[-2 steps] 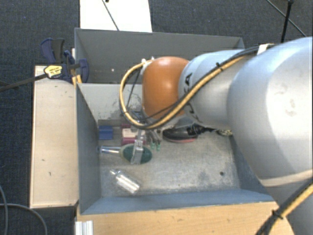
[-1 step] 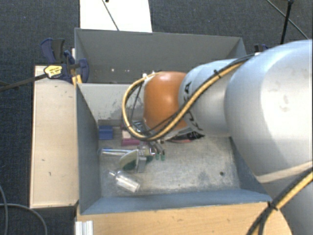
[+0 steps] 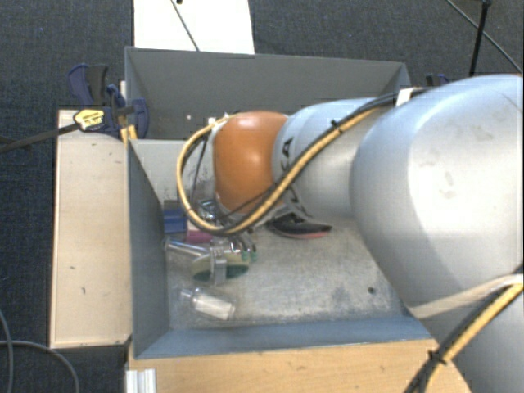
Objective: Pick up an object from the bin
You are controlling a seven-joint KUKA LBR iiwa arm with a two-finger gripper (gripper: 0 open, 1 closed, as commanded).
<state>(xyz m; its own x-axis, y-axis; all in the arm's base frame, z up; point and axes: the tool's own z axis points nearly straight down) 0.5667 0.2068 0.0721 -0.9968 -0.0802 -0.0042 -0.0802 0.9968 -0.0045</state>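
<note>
Several small things crowd my pincer (image 3: 214, 256), whose state I cannot tell; the near-left clear plastic tube (image 3: 208, 304) looks light, slippery, best gripped mid-body.

The arm (image 3: 434, 203) comes in from the right as a thick silver-grey body, its rounded links large at the right and narrowing toward the left. At the wrist sits a smooth orange cover (image 3: 246, 158), tipped downward and to the left. A black-and-yellow cable (image 3: 327, 137) runs along the upper side of the arm, drops past the cover, loops beneath it and climbs its left side in a wide curl. Below the cover a little dark and bright metal of the gripper (image 3: 211, 215) shows, pointing down. The cover and the cable loop hide most of it, so its state cannot be made out.
</note>
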